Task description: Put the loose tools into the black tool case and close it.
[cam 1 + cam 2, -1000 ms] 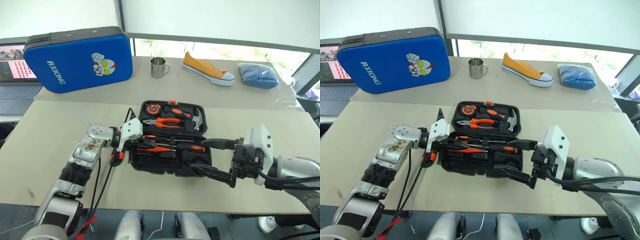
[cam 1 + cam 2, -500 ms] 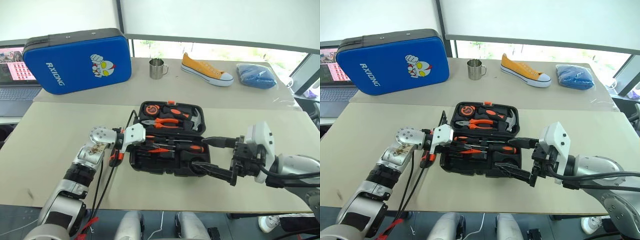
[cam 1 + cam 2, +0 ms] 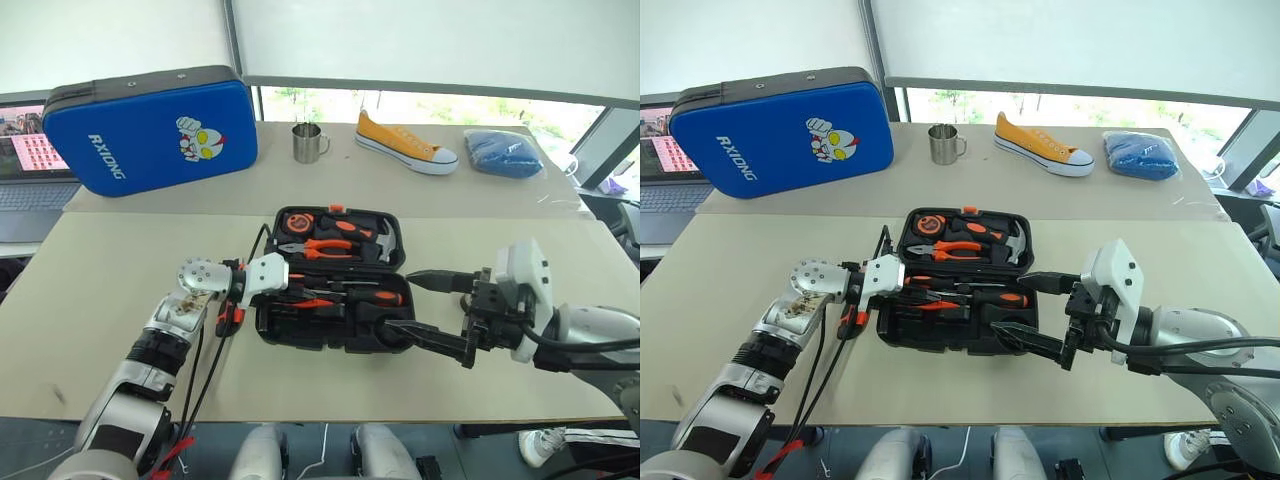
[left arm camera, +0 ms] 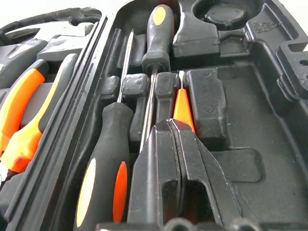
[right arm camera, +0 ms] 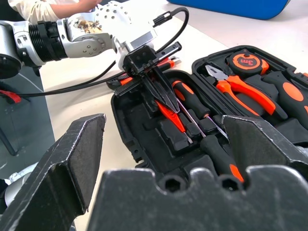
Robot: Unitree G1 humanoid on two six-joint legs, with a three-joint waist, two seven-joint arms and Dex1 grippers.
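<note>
Since a second ago, the left claw (image 4: 175, 144) has dipped lower into the open black tool case (image 3: 330, 330) on the bench (image 3: 100, 290), its fingers pressed together on the slim small orange screwdriver (image 4: 183, 108) beside two long screwdrivers (image 4: 108, 159). Right claw (image 3: 425, 310) hovers spread wide at the case's right edge.

A beige table (image 3: 100, 290) carries the open black tool case (image 3: 335, 330), while a blue case (image 3: 150, 130), metal mug (image 3: 306, 143), yellow shoe (image 3: 405, 141) and blue bundle (image 3: 503, 152) lie farther back.
</note>
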